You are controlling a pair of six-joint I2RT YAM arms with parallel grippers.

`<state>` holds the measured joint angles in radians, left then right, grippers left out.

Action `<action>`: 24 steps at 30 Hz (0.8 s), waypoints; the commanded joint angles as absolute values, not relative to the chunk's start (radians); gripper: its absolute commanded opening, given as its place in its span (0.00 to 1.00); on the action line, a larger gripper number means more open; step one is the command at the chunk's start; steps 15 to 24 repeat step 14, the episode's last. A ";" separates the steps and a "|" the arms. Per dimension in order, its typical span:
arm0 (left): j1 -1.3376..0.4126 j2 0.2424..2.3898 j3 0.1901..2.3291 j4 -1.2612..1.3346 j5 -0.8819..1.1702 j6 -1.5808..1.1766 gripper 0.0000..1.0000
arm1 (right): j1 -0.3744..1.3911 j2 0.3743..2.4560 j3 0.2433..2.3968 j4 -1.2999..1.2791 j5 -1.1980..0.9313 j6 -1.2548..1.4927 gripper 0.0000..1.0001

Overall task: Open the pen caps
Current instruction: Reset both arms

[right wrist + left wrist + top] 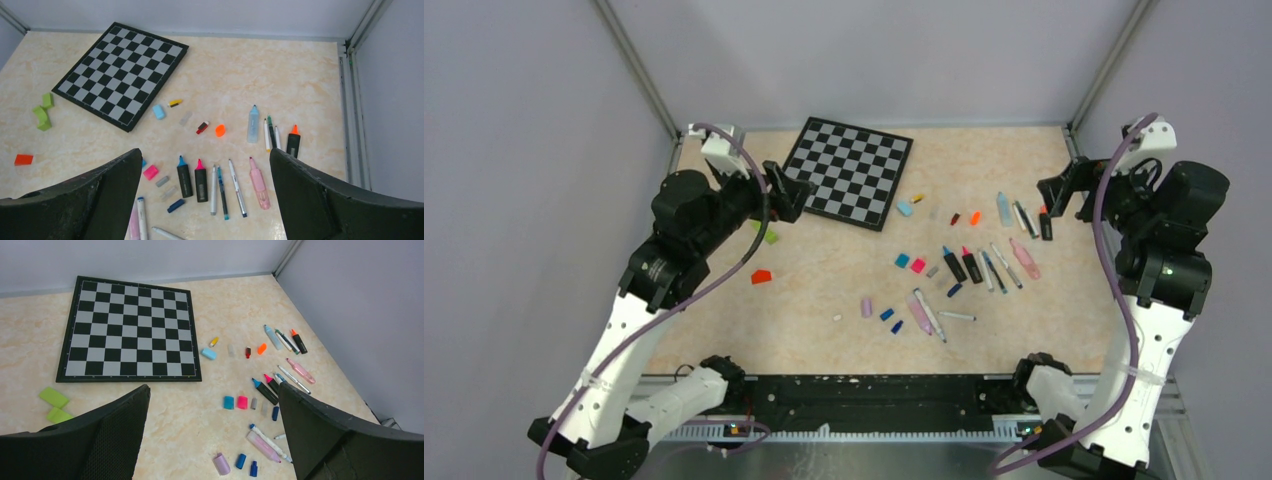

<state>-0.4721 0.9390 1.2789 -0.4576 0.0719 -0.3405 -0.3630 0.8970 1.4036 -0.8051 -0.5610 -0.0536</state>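
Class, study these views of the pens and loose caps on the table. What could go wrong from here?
1. The pens lie close side by side; the open right fingers may nudge a neighbour when closing on one.
2. The orange cap lies loose near them and could get knocked away.

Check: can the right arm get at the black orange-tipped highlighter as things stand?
Probably yes: the open right gripper hangs high above the table, nothing lies on the highlighter, though thin pens lie just beside it.
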 commanded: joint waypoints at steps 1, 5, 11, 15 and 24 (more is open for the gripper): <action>-0.468 0.890 1.277 -0.463 0.075 -0.361 0.99 | -0.367 0.888 1.433 -0.802 -0.520 -0.008 0.95; -0.468 0.875 1.274 -0.476 0.069 -0.361 0.99 | -0.366 0.889 1.431 -0.783 -0.522 0.028 0.95; -0.467 0.859 1.255 -0.503 0.067 -0.356 0.99 | -0.367 0.892 1.385 -0.763 -0.505 0.037 0.95; -0.468 0.842 1.234 -0.506 0.068 -0.353 0.99 | -0.366 0.886 1.357 -0.748 -0.524 0.044 0.95; -0.468 0.842 1.234 -0.506 0.068 -0.353 0.99 | -0.366 0.886 1.357 -0.748 -0.524 0.044 0.95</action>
